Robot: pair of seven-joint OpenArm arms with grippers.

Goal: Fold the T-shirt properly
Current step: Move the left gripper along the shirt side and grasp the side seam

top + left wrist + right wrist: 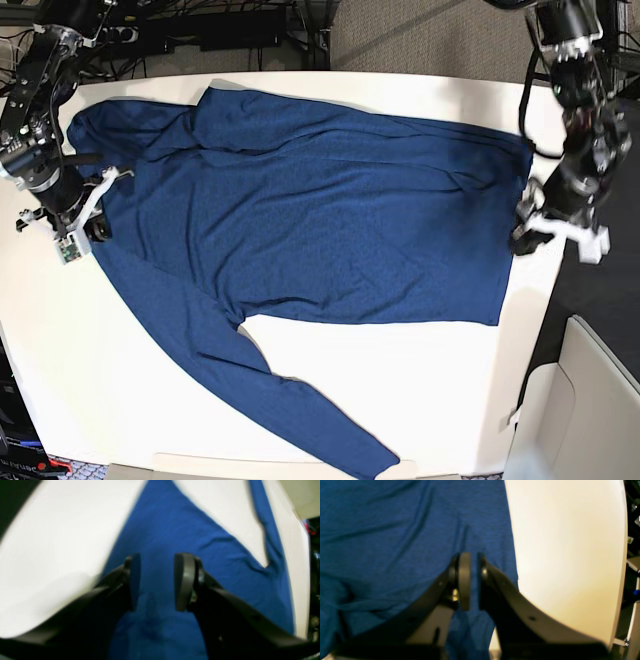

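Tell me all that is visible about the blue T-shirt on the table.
The T-shirt is plain dark blue knit, long-sleeved, without print. It lies spread flat, with soft wrinkles, across the white table. One sleeve stretches diagonally toward the near table edge; the other lies folded along the far edge. The right claw is at its one end, the left claw at the opposite edge.

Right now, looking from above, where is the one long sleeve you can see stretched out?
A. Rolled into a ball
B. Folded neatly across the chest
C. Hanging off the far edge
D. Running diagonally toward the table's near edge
D: in the base view the T-shirt lies spread on the white table, and its sleeve runs diagonally down to the near edge.
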